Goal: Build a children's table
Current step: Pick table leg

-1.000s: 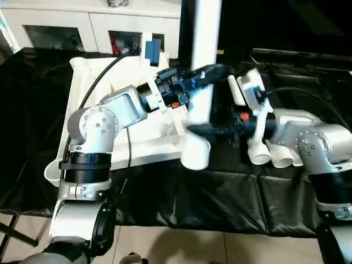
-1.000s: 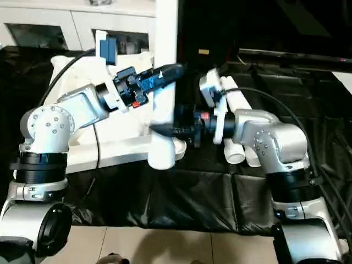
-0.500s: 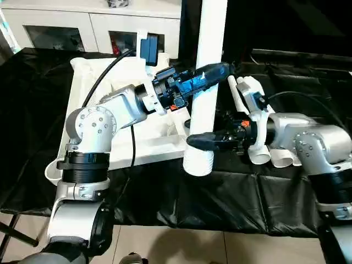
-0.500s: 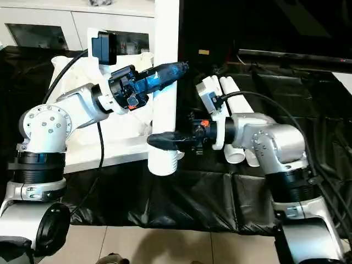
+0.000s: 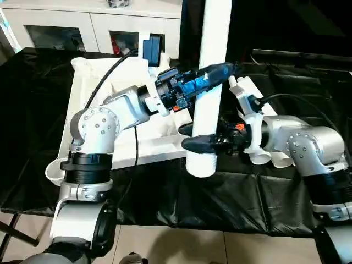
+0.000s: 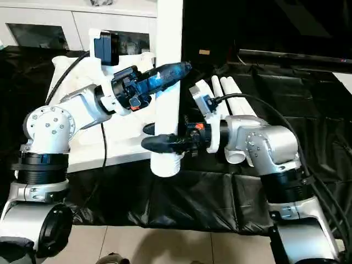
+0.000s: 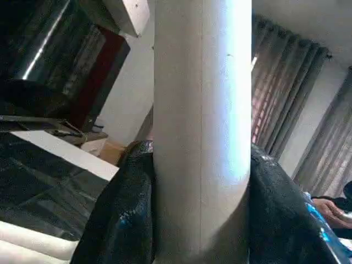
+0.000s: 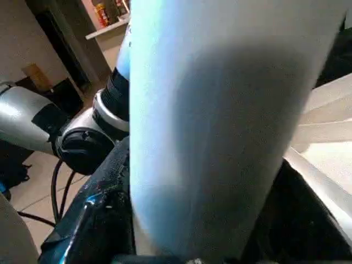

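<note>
Two end effectors meet on one upright white leg [image 5: 210, 93] near the middle of the head views. The left end effector [image 5: 212, 77] reaches in from 9 o'clock and is clamped about the leg partway up, one black finger [image 7: 118, 214] on each side in its wrist view, both pressed to the tube. The right end effector [image 5: 192, 137] comes in from 3 o'clock, lower down, near the leg's open bottom end; one finger [image 5: 199, 144] crosses the front of the tube and another shows behind it, so its jaws sit around the leg, but whether they press it I cannot tell.

Behind the left arm, toward 10 o'clock, lies the table top [image 5: 88, 99], white, with a raised rim and a rounded corner socket [image 5: 52, 171] at 8 o'clock. The leg's lower end hangs just beside the top's near right corner, over the black cloth [image 5: 181, 198]. More white legs [image 5: 275, 157] lie side by side on the cloth at 3 o'clock, partly hidden by the right forearm. A white cabinet [image 5: 82, 27] with glass doors stands at 11 o'clock. A black cable [image 5: 104, 82] loops over the top to the left wrist.

The held leg is a white tube with a ridged, threaded lower end, its upper end running out past 12 o'clock.
</note>
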### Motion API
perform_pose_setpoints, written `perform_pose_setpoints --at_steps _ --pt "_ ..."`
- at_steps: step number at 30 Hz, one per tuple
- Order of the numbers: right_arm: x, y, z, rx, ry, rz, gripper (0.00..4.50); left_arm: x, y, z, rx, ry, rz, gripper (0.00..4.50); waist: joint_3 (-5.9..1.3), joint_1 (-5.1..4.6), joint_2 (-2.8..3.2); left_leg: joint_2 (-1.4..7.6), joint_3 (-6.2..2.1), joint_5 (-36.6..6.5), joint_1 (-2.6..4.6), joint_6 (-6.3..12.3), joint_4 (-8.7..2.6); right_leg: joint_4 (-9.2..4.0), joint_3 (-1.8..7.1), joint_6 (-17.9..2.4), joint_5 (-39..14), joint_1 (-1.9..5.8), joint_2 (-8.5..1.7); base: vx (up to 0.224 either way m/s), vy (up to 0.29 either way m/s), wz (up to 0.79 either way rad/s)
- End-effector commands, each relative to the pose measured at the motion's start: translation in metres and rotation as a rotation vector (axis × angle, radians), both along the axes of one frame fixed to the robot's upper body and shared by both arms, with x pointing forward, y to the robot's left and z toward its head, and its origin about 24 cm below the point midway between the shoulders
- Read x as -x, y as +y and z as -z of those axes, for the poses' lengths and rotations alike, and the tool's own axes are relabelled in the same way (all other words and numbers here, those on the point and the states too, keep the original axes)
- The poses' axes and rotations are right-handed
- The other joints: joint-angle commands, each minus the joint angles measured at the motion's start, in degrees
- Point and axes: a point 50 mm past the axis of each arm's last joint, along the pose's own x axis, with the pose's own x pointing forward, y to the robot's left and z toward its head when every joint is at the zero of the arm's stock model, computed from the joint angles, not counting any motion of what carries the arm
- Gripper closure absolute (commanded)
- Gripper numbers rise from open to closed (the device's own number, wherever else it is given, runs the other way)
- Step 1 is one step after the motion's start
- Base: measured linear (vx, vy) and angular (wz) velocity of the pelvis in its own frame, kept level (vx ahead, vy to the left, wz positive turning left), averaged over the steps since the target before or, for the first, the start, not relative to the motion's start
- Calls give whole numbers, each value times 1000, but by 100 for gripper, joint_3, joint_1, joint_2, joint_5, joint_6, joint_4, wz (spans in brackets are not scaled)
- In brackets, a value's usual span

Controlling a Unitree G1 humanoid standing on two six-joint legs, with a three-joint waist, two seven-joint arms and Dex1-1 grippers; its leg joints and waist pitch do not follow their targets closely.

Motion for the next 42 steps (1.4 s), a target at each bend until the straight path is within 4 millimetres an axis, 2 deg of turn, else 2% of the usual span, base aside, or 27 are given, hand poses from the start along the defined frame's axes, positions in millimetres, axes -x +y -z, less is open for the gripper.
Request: perform_pose_setpoints --at_steps 1,4,7,9,13,14,20,21,22,24,27,28,29,30,33,35,36,38,40,41,42 --pt "-2 -1 1 18 -5 19 140 4 -3 -4 9 -23 31 266 -430 25 -5 261 -77 -347 106 192 -362 -401 250 -1589 150 368 -448 0 0 0" --pt "-2 -2 1 5 10 12 169 5 -2 -4 8 -27 42 266 -432 26 1 259 -81 -338 102 195 -363 -396 249 -1582 193 373 -444 0 0 0" --pt "-2 -2 0 1 15 13 179 5 -1 -4 7 -29 46 266 -434 27 12 258 -81 -339 105 195 -360 -396 250 -1583 213 372 -443 0 0 0" --pt "-2 -3 0 1 16 15 210 5 -1 -4 6 -30 51 266 -433 27 36 263 -84 -369 112 177 -362 -394 249 -1594 217 367 -442 0 0 0" --pt "-2 -5 0 0 16 18 234 7 -1 -3 -3 -36 77 266 -437 25 34 263 -85 -364 115 171 -364 -391 247 -1600 258 369 -439 0 0 0" --pt "-2 -5 0 0 17 20 251 8 -1 -3 -5 -36 81 266 -438 23 32 262 -85 -361 111 163 -363 -387 247 -1609 287 371 -436 0 0 0" --pt "0 -4 1 -1 17 19 259 8 -4 -1 -41 -50 58 266 -440 26 35 265 -84 -377 115 145 -363 -389 248 -1613 291 373 -441 0 0 0" --pt "0 -3 2 0 15 20 259 7 -5 0 -54 -44 48 210 -441 26 33 266 -87 -347 111 151 -364 -379 247 -1615 343 377 -439 0 0 0" --pt "1 -2 3 -1 12 22 259 7 -6 0 -58 -45 45 196 -443 27 33 265 -85 -344 115 157 -362 -381 246 -1618 353 375 -441 0 0 0" --pt "1 -1 4 -4 11 31 259 6 -7 -1 -49 -40 39 196 -438 24 35 266 -84 -343 113 147 -365 -385 248 -1625 331 374 -444 0 0 0" --pt "1 1 6 -10 0 52 259 6 -9 -3 -32 -56 22 157 -437 28 31 261 -82 -373 107 133 -361 -393 250 -1611 282 378 -451 0 0 0" --pt "0 3 7 -12 -4 74 259 4 -9 -6 -15 -82 -18 157 -437 29 29 263 -86 -365 106 137 -365 -403 251 -1600 273 379 -450 0 0 0" --pt "-1 4 8 -16 -19 100 259 1 -10 -8 -6 -104 -71 157 -439 34 54 279 -98 -375 109 115 -368 -406 250 -1602 261 378 -464 0 0 0" --pt "-4 6 10 -17 -44 159 259 -2 -10 -15 37 -115 -142 157 -444 29 41 280 -97 -389 104 96 -370 -404 247 -1591 293 386 -465 0 0 0" --pt "-5 7 10 -18 -56 182 259 -4 -9 -18 62 -113 -166 157 -434 17 35 267 -90 -443 107 70 -371 -408 249 -1571 261 385 -452 0 0 0" --pt "-15 9 14 -13 -108 328 259 -10 -5 -24 100 -110 -255 157 -430 7 37 270 -92 -478 108 40 -378 -415 250 -1532 151 373 -452 0 0 0" --pt "-15 9 14 -13 -108 328 259 -10 -5 -24 100 -110 -255 157 -430 0 38 273 -93 -473 98 14 -378 -415 252 -1520 128 365 -462 0 0 0" --pt "-27 7 18 2 -161 517 259 -22 5 -24 105 -95 -375 157 -425 -25 28 253 -84 -554 116 -51 -386 -438 250 -1437 -48 352 -437 0 0 0" --pt "-30 7 18 6 -174 564 259 -24 9 -23 103 -90 -402 157 -425 -21 43 255 -92 -600 131 -110 -397 -453 249 -1367 -178 354 -437 0 0 0" --pt "-37 2 21 14 -168 665 259 -29 16 -17 29 -121 -460 157 -420 -30 61 252 -98 -563 118 -121 -402 -455 257 -1314 -134 340 -435 0 0 0" --pt "-42 -1 23 24 -155 729 259 -30 20 -11 -29 -148 -480 157 -414 -44 52 245 -96 -570 114 -131 -414 -459 260 -1246 -177 337 -425 0 0 0"
